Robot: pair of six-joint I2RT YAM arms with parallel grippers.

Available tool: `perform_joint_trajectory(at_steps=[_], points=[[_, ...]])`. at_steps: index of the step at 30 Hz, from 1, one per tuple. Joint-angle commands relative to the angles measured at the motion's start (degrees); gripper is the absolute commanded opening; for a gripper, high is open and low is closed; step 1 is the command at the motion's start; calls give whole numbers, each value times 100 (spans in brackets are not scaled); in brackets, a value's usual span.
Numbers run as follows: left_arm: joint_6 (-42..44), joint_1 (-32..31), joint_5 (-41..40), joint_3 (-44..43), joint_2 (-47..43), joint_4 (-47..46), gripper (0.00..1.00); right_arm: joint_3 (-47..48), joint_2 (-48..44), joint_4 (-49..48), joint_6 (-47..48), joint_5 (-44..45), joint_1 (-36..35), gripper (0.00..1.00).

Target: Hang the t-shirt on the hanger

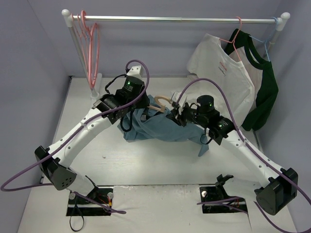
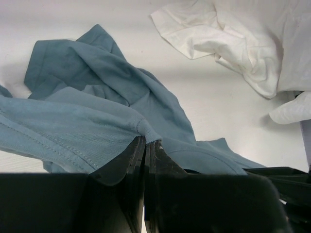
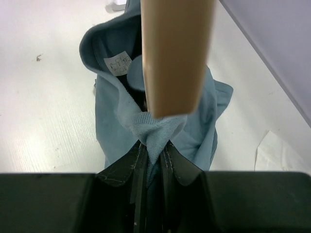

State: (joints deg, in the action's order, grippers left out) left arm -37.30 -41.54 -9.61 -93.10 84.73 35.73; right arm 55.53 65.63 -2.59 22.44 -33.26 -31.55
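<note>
Gripping t-shirt (image 1: 160, 128) cloth, left fingers (image 2: 124, 167) and right fingers (image 3: 121, 167) clamp beside the hanger (image 3: 175, 53).

the t-shirt (image 2: 97, 126) is soft matt cloth, the hanger (image 3: 175, 53) smooth tan wood, the rail (image 1: 180, 19) shiny metal.

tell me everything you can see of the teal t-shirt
The t-shirt is plain dusty teal knit cloth, short-sleeved, with a ribbed collar and a white label inside the neck. It hangs bunched from the two grippers. The left gripper is shut on a stitched edge, the right gripper on the collar, just under the end of the hanger.
</note>
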Motion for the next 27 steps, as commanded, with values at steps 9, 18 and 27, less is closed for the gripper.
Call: perform_joint_trajectory(at_steps=[9,18,27], points=[[1012,-65,-367,-858,-211,-278,44,-121,-270,-919,94,-260,114,0],[3253,1015,915,-1123,-694,653,54,81,64,-682,270,-831,290,0],[5416,2509,4096,-858,-599,1664,54,494,372,30,657,-1508,360,0]])
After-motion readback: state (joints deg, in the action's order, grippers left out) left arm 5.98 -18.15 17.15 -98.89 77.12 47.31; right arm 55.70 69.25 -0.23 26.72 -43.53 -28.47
